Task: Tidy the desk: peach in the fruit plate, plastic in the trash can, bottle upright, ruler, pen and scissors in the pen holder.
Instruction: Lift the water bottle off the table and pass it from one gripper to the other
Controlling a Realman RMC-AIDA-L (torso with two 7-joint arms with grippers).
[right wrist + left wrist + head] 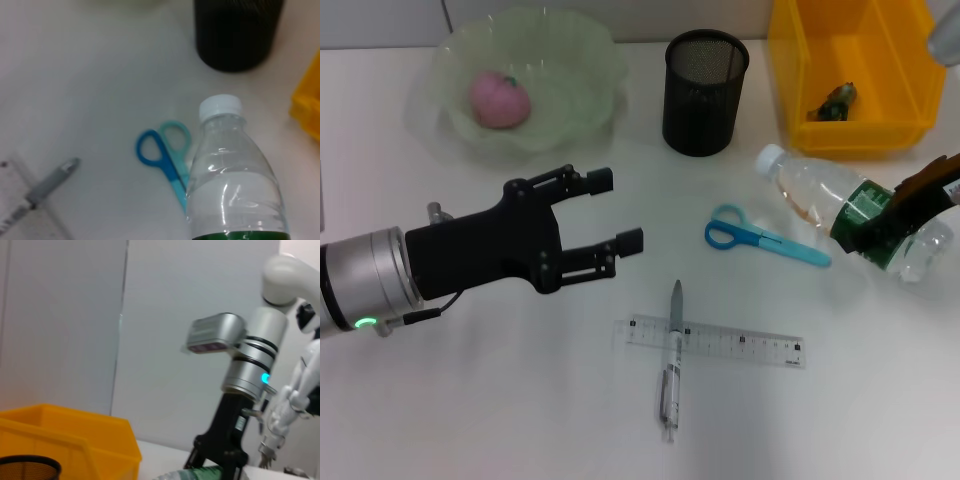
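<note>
One right hand (890,222) partly hides lying bottle (820,200).

1. The desk (470,420) has a smooth, matt white surface.
2. The fruit plate (582,60) looks like translucent pale green glass or plastic, wavy and glossy.
3. The peach (499,99) has a soft, matt pink skin.
4. The pen holder (704,95) is black metal mesh, matt.
5. The trash can (790,90) is smooth yellow plastic with a slight sheen.
6. The bottle (820,195) is clear glossy plastic with a white plastic cap and a green label.
7. The scissors (760,238) have smooth blue plastic handles.
8. The ruler (740,345) is clear plastic.
9. The pen (672,365) is grey with a metallic look.
10. The left gripper (620,215) is matt black on a brushed silver metal wrist.
</note>
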